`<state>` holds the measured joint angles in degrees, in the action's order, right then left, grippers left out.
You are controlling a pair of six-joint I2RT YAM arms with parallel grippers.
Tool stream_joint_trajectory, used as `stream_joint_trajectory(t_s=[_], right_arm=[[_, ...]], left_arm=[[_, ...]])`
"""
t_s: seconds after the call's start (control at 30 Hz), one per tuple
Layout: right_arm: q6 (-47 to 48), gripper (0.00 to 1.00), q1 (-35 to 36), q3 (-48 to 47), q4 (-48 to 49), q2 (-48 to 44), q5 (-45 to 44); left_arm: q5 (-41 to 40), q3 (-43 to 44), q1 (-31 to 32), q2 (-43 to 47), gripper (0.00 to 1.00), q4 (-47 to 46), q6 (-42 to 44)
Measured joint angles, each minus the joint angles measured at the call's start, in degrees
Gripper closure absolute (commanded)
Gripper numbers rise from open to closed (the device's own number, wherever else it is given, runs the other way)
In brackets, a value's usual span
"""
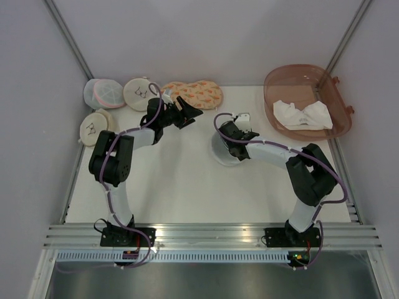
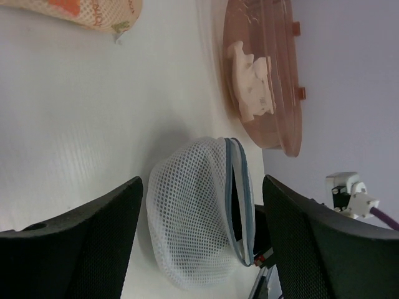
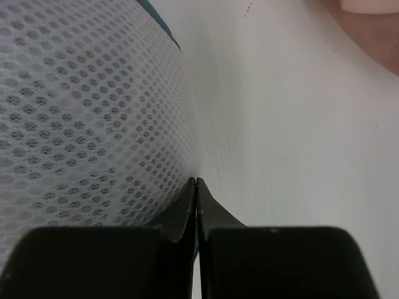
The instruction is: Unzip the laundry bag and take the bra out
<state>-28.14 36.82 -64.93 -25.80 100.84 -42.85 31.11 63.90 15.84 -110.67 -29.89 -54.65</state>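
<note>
The laundry bag (image 1: 223, 154), a white mesh dome with a blue-grey zipper rim, lies mid-table. In the left wrist view the laundry bag (image 2: 193, 218) stands tilted on edge, its zipper rim parted to a dark slit. The bra is not clearly visible. My right gripper (image 1: 233, 144) is shut at the bag's edge. In its own view the tips of the right gripper (image 3: 197, 180) meet against the mesh (image 3: 87, 112), a thin blue strip pinched between them. My left gripper (image 1: 187, 112) is open and empty. It hovers to the bag's left and frames it (image 2: 202, 187) from a distance.
A brown translucent bin (image 1: 340, 93) at back right holds a white cloth (image 1: 302, 114). At back left lie two cream pouches (image 1: 140, 93) (image 1: 93, 126), a pink-trimmed mesh pouch (image 1: 103, 93) and an orange-patterned pouch (image 1: 194, 93). Walls enclose the table.
</note>
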Motion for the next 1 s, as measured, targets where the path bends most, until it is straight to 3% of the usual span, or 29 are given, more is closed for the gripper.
stream_joint_trajectory(t_s=[0.2,0.4,0.8,0.87,0.97,1.0], right_arm=[[-0.1,1.00,-0.6,2.4,2.5,2.6,2.6],[0.8,1.00,-1.1,2.5,7.0,4.5,6.2],[2.2,0.99,-2.0,1.8,12.2,7.2,10.3],[2.4,0.99,-2.1,1.8,12.5,7.2,10.7],[2.5,1.00,-2.1,1.8,12.8,7.2,11.0],[2.6,1.00,-2.1,1.8,12.9,7.2,11.1]], left_arm=[[6.1,10.1,0.5,-9.6,0.21,0.2,-0.2],[9.6,15.8,3.8,-13.8,0.21,2.2,-0.2],[12.3,16.3,6.2,-14.2,0.27,7.7,3.3],[12.0,15.7,6.0,-14.2,0.31,8.2,3.8],[12.0,14.4,5.9,-14.2,0.54,8.0,3.7],[12.1,13.9,5.9,-14.2,0.67,7.7,3.6]])
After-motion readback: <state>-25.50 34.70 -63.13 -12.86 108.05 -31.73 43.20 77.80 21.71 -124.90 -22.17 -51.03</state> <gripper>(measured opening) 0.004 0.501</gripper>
